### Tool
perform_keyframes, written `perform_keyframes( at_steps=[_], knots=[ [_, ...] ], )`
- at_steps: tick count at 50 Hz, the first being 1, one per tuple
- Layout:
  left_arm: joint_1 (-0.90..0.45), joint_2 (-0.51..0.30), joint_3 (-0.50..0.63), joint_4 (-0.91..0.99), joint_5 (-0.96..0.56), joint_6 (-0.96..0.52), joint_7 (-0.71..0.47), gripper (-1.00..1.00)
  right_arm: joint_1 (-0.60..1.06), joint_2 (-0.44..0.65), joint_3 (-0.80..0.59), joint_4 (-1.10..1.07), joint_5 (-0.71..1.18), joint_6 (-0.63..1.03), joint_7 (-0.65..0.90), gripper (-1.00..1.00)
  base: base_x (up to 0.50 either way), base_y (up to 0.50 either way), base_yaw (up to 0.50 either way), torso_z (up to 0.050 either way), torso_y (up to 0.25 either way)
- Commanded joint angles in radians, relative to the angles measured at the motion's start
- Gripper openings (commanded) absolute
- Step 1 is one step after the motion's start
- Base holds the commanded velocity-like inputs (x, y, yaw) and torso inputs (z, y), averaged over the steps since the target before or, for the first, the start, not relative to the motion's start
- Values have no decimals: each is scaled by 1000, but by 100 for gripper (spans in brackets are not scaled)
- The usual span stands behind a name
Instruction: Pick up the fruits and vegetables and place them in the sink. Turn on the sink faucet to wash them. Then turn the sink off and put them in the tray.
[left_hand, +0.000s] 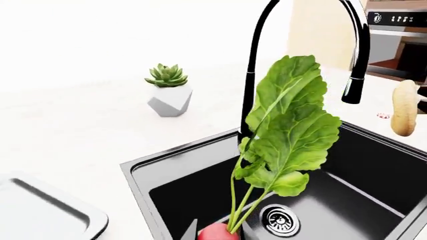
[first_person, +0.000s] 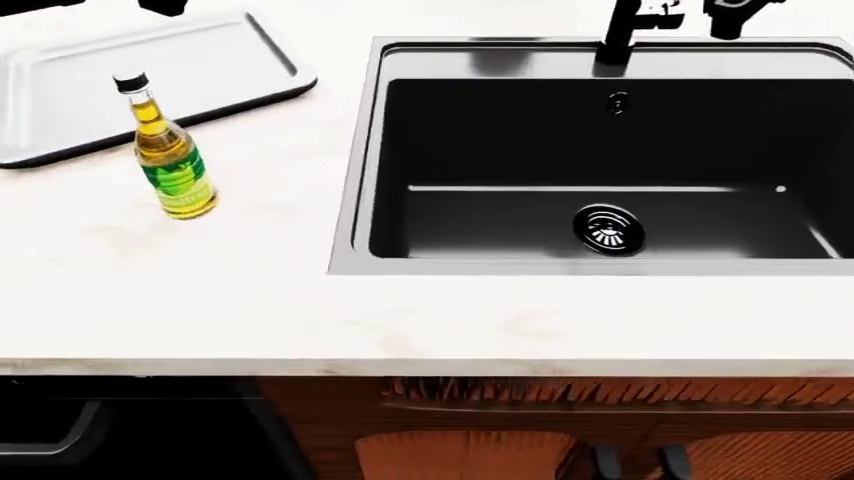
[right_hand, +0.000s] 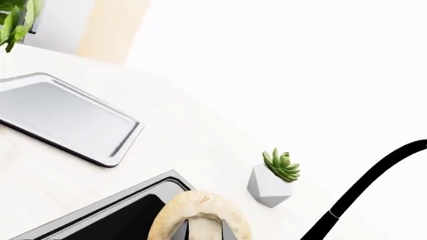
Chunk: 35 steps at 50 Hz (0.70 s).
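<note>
Both grippers grasp produce above the sink (left_hand: 200, 165): left holds the radish (left_hand: 217, 232) leaves-up over the drain (left_hand: 279, 221), right the mushroom (right_hand: 198, 217).

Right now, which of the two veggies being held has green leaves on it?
The radish, seen in the left wrist view above the sink, with tall green leaves. The mushroom in the right wrist view is tan, leafless.

The large black rectangular sink (first_person: 387, 140) looks glossy inside, with a brushed steel rim and a shiny chrome drain (first_person: 609, 229). The flat grey tray (first_person: 254, 45) is matt metal; the white desk (first_person: 267, 300) is smooth, faintly veined stone.
</note>
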Motion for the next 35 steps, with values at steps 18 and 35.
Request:
perform_keyframes(
  at_steps=[18,35],
  knots=[
    [-4,1,-2,2,16,-4,11,-100,-12,-46,-24,26,-10,-61,4,-100,-1,500,0,0,0],
    [-3,1,-4,4,21,-4,17,-100,21,-10,-4,17,25,-28,-24,-100,-1,500,0,0,0]
  ],
)
